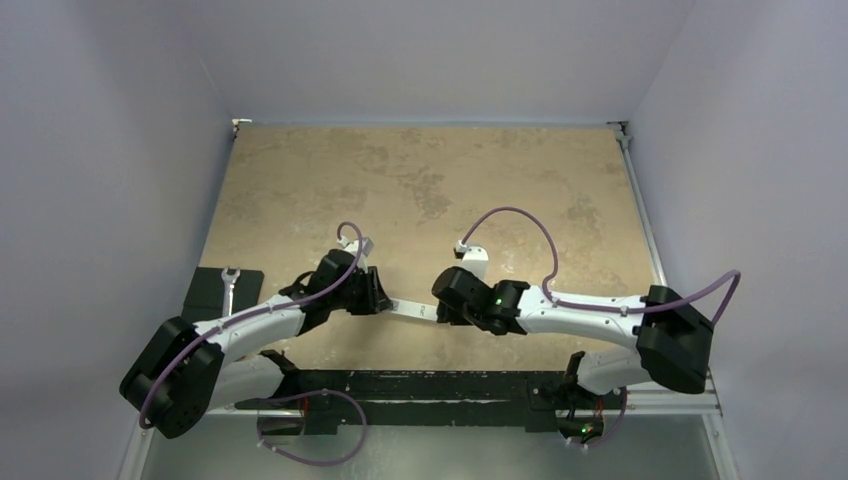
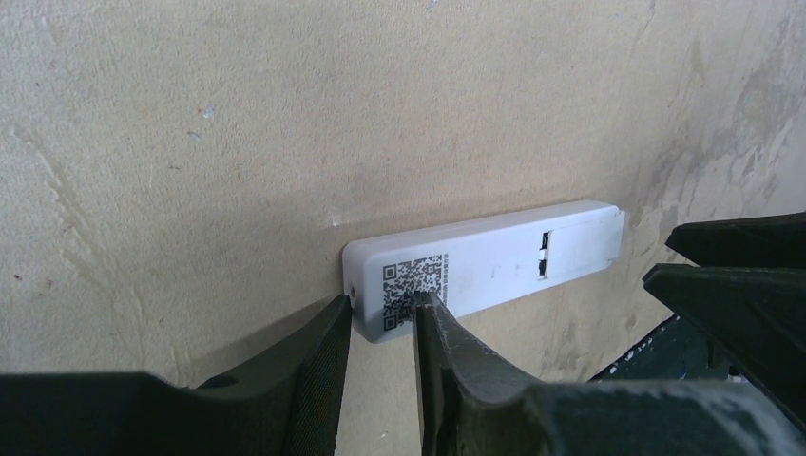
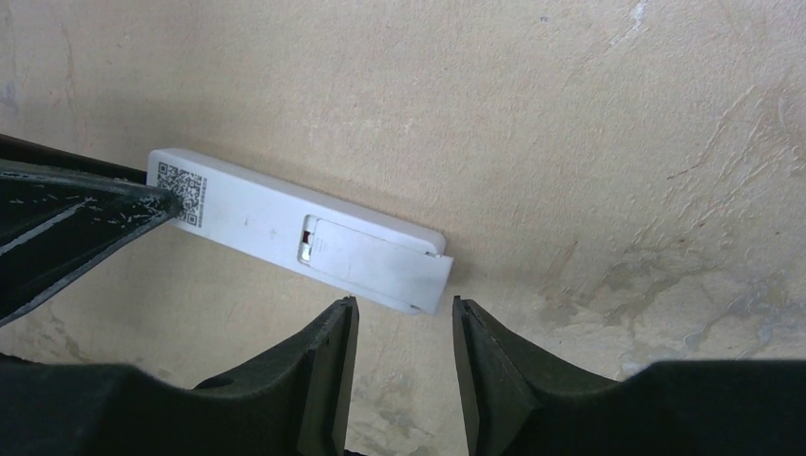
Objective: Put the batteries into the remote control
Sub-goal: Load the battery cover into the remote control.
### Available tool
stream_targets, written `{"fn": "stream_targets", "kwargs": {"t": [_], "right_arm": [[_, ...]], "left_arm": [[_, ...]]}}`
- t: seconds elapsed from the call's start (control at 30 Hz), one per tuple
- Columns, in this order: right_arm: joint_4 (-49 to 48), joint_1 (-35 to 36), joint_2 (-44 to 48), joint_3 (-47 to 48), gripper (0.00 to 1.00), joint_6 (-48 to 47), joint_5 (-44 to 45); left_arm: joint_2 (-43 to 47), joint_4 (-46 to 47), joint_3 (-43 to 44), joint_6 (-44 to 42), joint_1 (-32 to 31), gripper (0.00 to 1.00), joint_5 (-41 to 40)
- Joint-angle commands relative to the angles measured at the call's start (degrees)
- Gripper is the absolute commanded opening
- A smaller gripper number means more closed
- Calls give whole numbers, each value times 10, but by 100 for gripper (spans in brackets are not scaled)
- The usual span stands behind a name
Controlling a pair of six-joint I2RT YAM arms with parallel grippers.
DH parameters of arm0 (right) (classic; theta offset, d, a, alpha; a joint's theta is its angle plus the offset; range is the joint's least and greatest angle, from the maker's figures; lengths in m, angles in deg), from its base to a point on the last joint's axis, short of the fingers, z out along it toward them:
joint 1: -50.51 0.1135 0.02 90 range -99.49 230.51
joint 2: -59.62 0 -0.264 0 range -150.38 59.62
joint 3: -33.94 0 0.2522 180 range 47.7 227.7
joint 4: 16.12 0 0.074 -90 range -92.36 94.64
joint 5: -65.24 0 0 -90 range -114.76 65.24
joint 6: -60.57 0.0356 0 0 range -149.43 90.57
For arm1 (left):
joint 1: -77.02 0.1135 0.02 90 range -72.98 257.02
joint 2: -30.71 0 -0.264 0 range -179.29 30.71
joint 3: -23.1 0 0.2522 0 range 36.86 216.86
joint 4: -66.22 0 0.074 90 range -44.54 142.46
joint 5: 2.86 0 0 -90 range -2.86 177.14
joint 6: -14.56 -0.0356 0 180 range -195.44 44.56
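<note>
The remote control (image 1: pixel 410 309) lies back up on the tan table between my two grippers. Its QR label end (image 2: pixel 413 285) faces my left gripper (image 2: pixel 380 309). The jaws are a little apart: one fingertip is against the end face and the other is over the label. The battery cover (image 3: pixel 380 261) is slid partly out past the other end, and a dark slot shows at its inner edge. My right gripper (image 3: pixel 404 309) is open and empty, just short of the cover's corner. No batteries are in view.
A black block with a small white wrench-shaped tool (image 1: pixel 228 285) sits at the table's left edge. A black rail (image 1: pixel 430 385) runs along the near edge. My right gripper's fingers (image 2: pixel 741 285) show at the right of the left wrist view.
</note>
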Motion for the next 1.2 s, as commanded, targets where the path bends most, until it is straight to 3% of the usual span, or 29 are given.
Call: {"fn": "stream_targets", "kwargs": {"t": [0.0, 0.67, 1.17], "right_arm": [[-18, -4, -12, -5, 48, 16, 20], [-44, -12, -57, 4, 55, 10, -1], [-45, -14, -77, 9, 54, 16, 1]], "left_arm": [[3, 7, -2, 4, 2, 30, 6], [3, 4, -1, 1, 2, 31, 5], [6, 3, -1, 1, 2, 31, 7]]}}
